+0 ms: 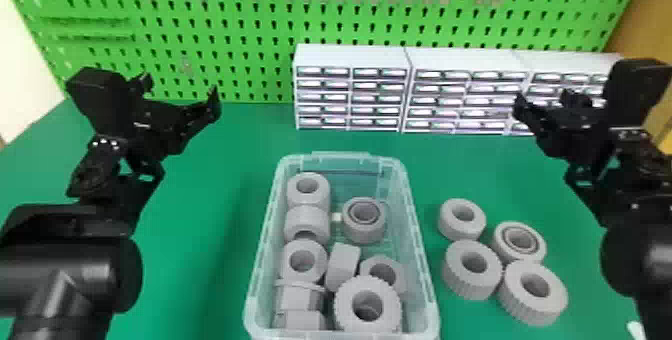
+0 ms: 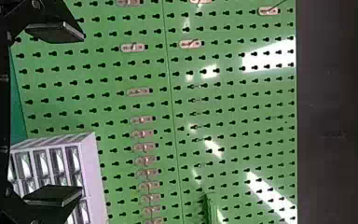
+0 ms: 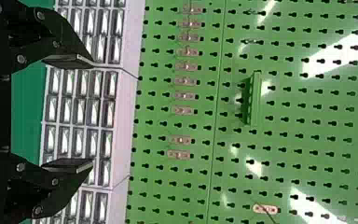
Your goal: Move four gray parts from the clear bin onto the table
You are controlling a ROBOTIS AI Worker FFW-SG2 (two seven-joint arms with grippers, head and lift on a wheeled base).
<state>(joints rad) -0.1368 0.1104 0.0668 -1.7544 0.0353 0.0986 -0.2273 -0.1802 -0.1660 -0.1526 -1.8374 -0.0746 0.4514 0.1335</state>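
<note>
Gray parts [image 1: 367, 284] occupy clear bin [image 1: 342, 157] and table [image 1: 200, 254], well apart from both grippers. Left gripper [image 1: 180, 89], right gripper [image 1: 544, 100]: jaws spread.

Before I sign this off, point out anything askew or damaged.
One gray part in the clear bin looks askew: it is tipped, its hole low and near, while the part behind it faces up. I see no damage or spill; the four parts on the table lie flat.
</note>
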